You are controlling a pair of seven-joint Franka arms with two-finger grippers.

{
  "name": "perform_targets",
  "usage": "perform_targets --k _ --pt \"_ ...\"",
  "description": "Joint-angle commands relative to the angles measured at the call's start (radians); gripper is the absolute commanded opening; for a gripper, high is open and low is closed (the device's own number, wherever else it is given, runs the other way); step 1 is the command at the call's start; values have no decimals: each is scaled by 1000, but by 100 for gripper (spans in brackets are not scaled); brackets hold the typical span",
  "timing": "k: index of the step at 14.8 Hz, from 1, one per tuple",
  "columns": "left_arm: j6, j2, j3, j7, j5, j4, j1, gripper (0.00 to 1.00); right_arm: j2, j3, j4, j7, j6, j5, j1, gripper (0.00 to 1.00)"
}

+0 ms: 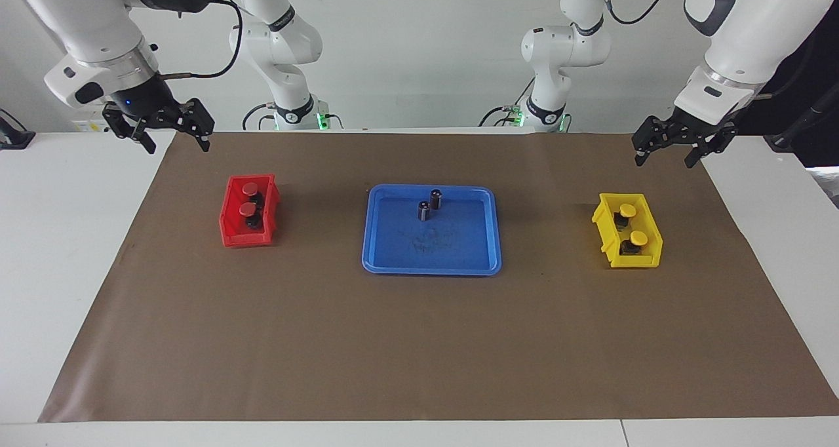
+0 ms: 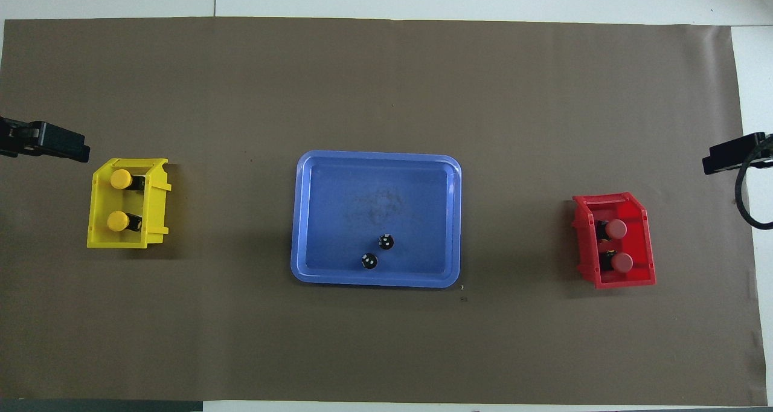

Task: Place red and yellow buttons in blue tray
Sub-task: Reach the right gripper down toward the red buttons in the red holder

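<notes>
Two red buttons point(image 1: 250, 189) point(image 1: 248, 209) sit in the small red bin point(image 1: 249, 212) toward the right arm's end; they also show in the overhead view point(image 2: 616, 228) point(image 2: 621, 261). Two yellow buttons point(image 1: 628, 210) point(image 1: 638, 238) sit in the small yellow bin point(image 1: 628, 231) toward the left arm's end, also in the overhead view point(image 2: 121, 179) point(image 2: 117, 220). The blue tray point(image 1: 432, 268) point(image 2: 374, 188) lies mid-table between the bins. My right gripper point(image 1: 178, 147) point(image 2: 731, 155) hangs open and empty above the mat's edge beside the red bin. My left gripper point(image 1: 663, 162) point(image 2: 45, 141) hangs open and empty beside the yellow bin.
Two dark capless cylinders point(image 1: 436, 198) point(image 1: 424, 210) stand upright in the blue tray, in the part nearer to the robots. A brown mat point(image 1: 328, 342) covers most of the white table. My two arms' bases stand at the table's robot end.
</notes>
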Motion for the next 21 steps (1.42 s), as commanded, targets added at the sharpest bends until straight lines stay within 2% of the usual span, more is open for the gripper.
perform_targets --k 1,14,17,19,21 --pt "5 -38 9 -7 5 -47 -6 100 -12 6 -21 6 18 14 -5 100" --pt "-8 -35 6 -5 6 -45 -3 100 -20 6 -41 -1 11 17 3 100" --pt "-34 -38 6 -11 6 -51 5 100 -40 6 -107 3 71 19 6 100" --pt "-41 -40 7 -18 4 -50 -4 100 -55 6 -151 5 113 19 15 91" --pt "-42 -47 6 -15 2 -48 -4 100 -80 6 -220 5 169 20 18 87"
